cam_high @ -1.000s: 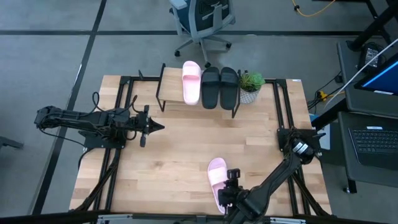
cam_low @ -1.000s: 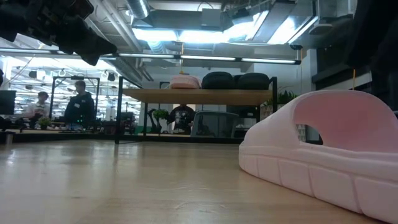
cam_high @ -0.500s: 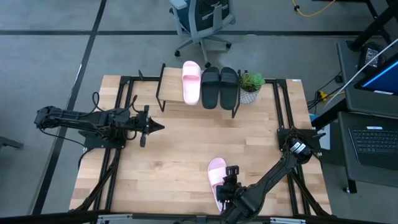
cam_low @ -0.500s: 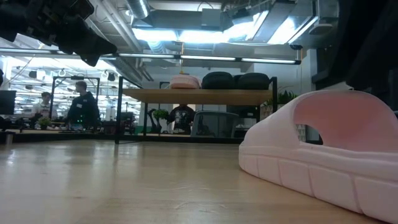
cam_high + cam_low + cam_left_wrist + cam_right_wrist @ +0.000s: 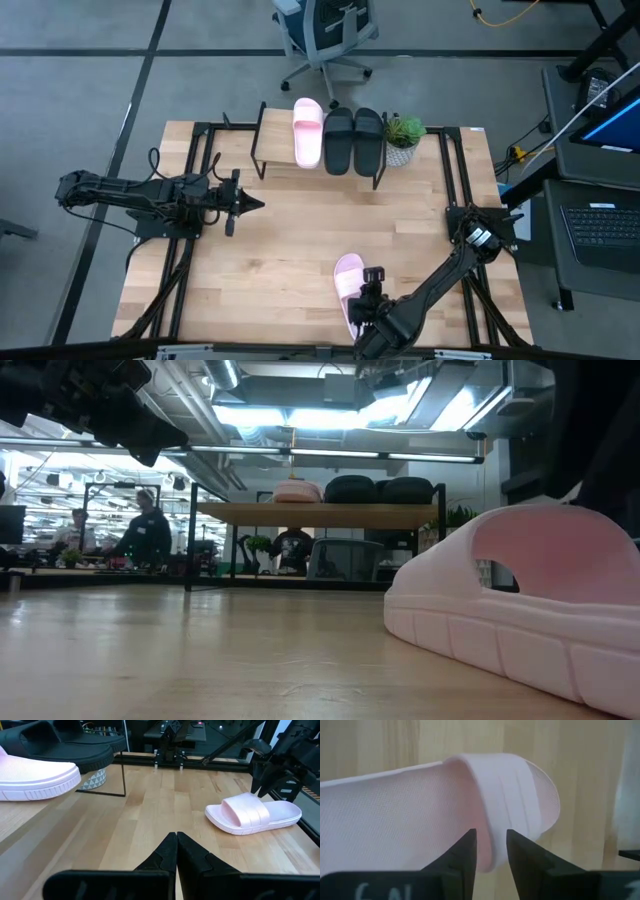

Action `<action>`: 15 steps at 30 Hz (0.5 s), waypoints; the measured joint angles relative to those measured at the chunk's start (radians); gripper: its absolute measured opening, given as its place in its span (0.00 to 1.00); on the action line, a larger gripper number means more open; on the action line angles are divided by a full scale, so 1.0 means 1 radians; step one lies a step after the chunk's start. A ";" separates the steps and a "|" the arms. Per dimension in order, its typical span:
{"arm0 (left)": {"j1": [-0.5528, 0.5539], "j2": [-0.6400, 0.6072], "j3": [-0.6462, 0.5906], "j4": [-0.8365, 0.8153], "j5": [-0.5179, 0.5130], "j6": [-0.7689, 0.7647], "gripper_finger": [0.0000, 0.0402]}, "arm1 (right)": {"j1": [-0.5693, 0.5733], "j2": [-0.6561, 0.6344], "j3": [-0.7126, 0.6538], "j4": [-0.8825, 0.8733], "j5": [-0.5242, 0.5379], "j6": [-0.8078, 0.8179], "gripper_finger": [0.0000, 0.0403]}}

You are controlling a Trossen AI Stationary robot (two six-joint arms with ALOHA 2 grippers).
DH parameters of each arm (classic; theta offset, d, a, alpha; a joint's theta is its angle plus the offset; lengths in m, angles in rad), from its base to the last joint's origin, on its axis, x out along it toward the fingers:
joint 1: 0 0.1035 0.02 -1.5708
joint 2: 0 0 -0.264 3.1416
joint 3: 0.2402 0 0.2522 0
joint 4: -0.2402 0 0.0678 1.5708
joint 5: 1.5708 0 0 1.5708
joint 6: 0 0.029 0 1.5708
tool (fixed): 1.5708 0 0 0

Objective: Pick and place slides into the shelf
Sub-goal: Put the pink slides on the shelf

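One pink slide (image 5: 347, 278) lies sole-down near the table's near edge, with its strap toward the far side; it also fills the right of the low view (image 5: 520, 610). My right gripper (image 5: 491, 837) stands over it, part open at its strap. The shelf (image 5: 318, 148) stands at the far edge and carries another pink slide (image 5: 307, 132) and two black slides (image 5: 353, 140) on its plank. My left gripper (image 5: 176, 842) is shut and hovers over the table's left half (image 5: 250, 205). My right gripper has the strap's heel-side edge (image 5: 492, 817) of the pink slide between its two fingers. One finger (image 5: 465, 852) is on the footbed side and the other (image 5: 520, 852) is on the strap's outer face. It comes from above, pointing down. The slide stays flat on the table.
A small potted plant (image 5: 403, 138) stands just right of the shelf. Black frame rails (image 5: 195, 180) run along the table's left and right sides. Bare wood lies between the shelf and the near slide. People move in the room behind (image 5: 145, 530).
My right gripper has come down a little onto the pink slide and shifted slightly toward the table's left. The slide has stayed where it was. A person in the background has walked to the right.
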 joint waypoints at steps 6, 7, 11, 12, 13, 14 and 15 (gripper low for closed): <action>0.000 0.000 0.000 0.000 0.000 0.000 0.01 | 0.000 -0.002 -0.038 0.033 0.000 -0.001 0.27; 0.000 0.000 0.000 0.000 0.000 0.000 0.01 | 0.000 -0.002 -0.049 0.033 0.001 0.000 0.27; 0.000 0.000 0.000 0.000 0.000 0.000 0.01 | 0.000 -0.003 -0.078 0.038 0.008 0.040 0.27; 0.000 0.000 0.000 -0.001 0.000 0.000 0.01 | 0.000 -0.003 -0.078 0.039 0.009 0.048 0.27; 0.000 0.000 0.000 -0.001 0.000 0.000 0.01 | 0.000 -0.003 -0.078 0.041 0.012 0.051 0.27; 0.000 0.000 0.000 -0.001 0.000 0.000 0.01 | 0.000 -0.003 -0.078 0.046 0.014 0.050 0.27; 0.000 0.000 0.000 -0.001 0.000 0.000 0.01 | 0.000 -0.003 -0.078 0.048 0.018 0.050 0.27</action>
